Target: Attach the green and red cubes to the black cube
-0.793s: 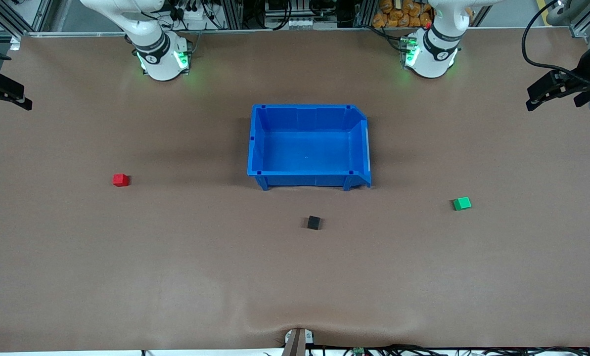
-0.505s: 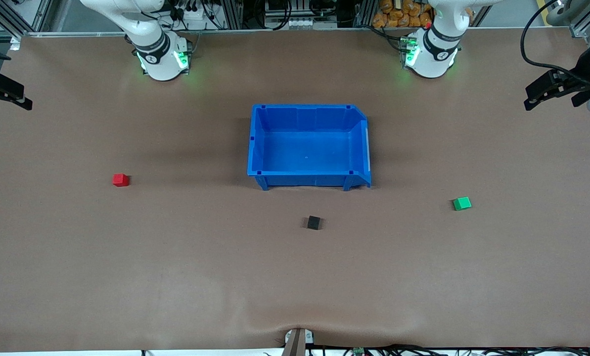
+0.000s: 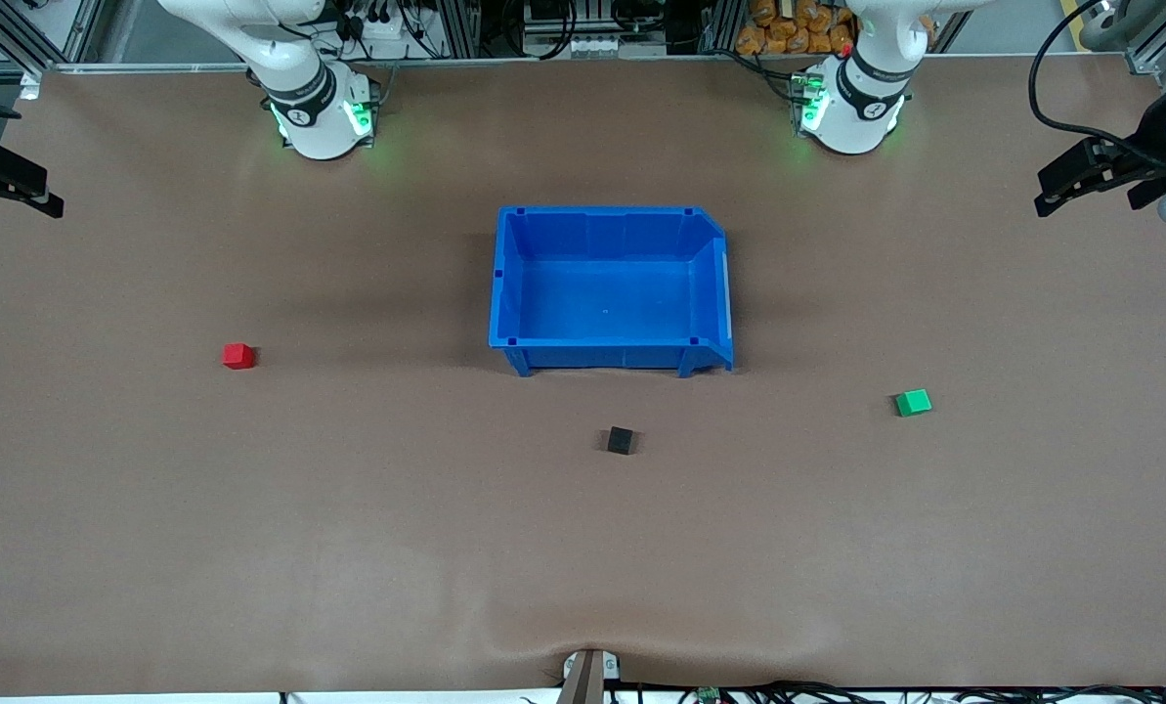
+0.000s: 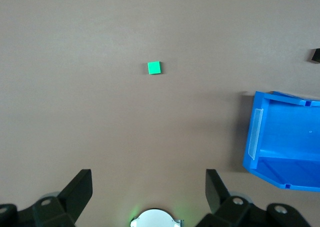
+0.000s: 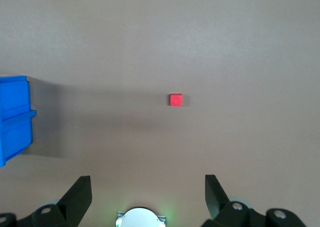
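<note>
1. Both arms were raised high at their own ends of the tabletop [image 3: 348, 548], and nothing had been picked up.
2. The left gripper [image 4: 149, 184] hung with its fingers wide apart and empty, looking down on the green cube [image 4: 154, 67].
3. The right gripper [image 5: 148, 187] matched it, fingers spread with nothing between them, the red cube [image 5: 175, 100] in plain sight below.
4. In the front view, the green cube [image 3: 913, 402] sat toward the left arm's end of the tabletop, and the red cube [image 3: 237, 356] toward the right arm's end, well apart from each other.
5. The black cube [image 3: 621, 440] lay between them, just nearer the front camera than the blue bin [image 3: 504, 293], touching nothing.
6. The bin was empty, and no cube was inside it.
7. My read: this was the opening reach, with each arm best suited to its own nearby cube.
8. To do it well, each gripper should come straight down, centred, with its fingers square to two flat faces.
9. Grip low and evenly, because such a small cube could twist or skid.
10. Bringing them in from either end of the tabletop should keep the arms clear of each other and the bin.
11. Press each one flush against a face of the black cube, gently, or the black cube may slide away.
</note>
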